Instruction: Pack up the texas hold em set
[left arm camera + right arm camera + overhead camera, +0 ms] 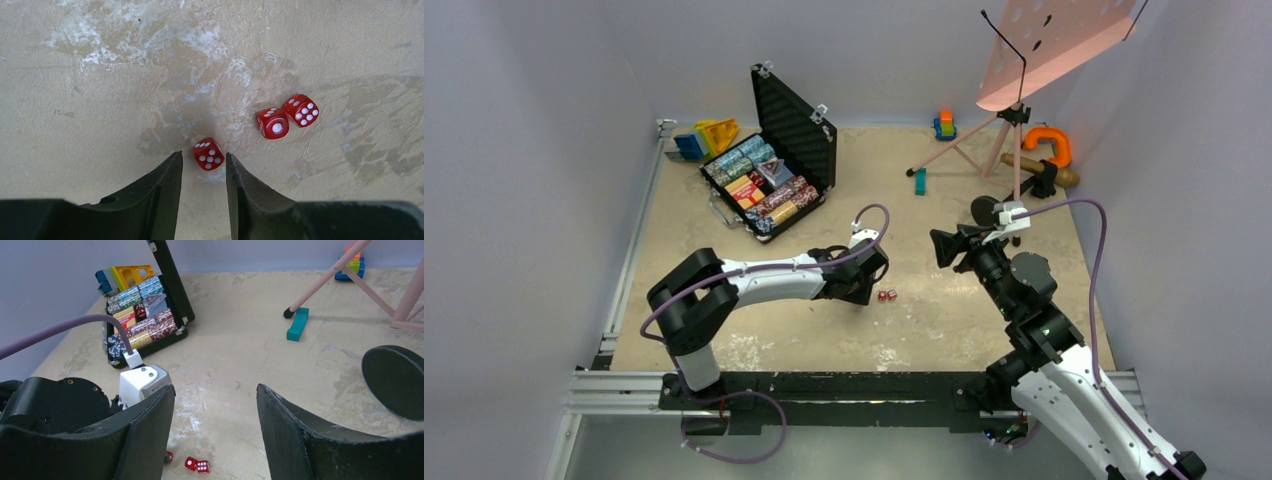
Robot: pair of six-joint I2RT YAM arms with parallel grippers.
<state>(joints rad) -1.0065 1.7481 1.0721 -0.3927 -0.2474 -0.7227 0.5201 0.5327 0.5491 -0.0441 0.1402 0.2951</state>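
The black briefcase (796, 125) stands open at the back left, its lid upright, filled with rows of poker chips (776, 200) and an orange-red card box (744, 188). It also shows in the right wrist view (170, 275). Three red dice lie on the table. One die (208, 154) sits right at the tips of my open left gripper (203, 156), untouched. The other two dice (287, 116) lie together just to its right, also seen from above (887, 295). My right gripper (214, 387) is open and empty, hovering right of the dice (197, 465).
Blue and yellow toy blocks (704, 138) lie behind the case. A pink music stand (1024, 60) stands at the back right, with a teal block (920, 181), an orange clamp-like piece (1049, 145) and a small coloured toy (944, 124) near it.
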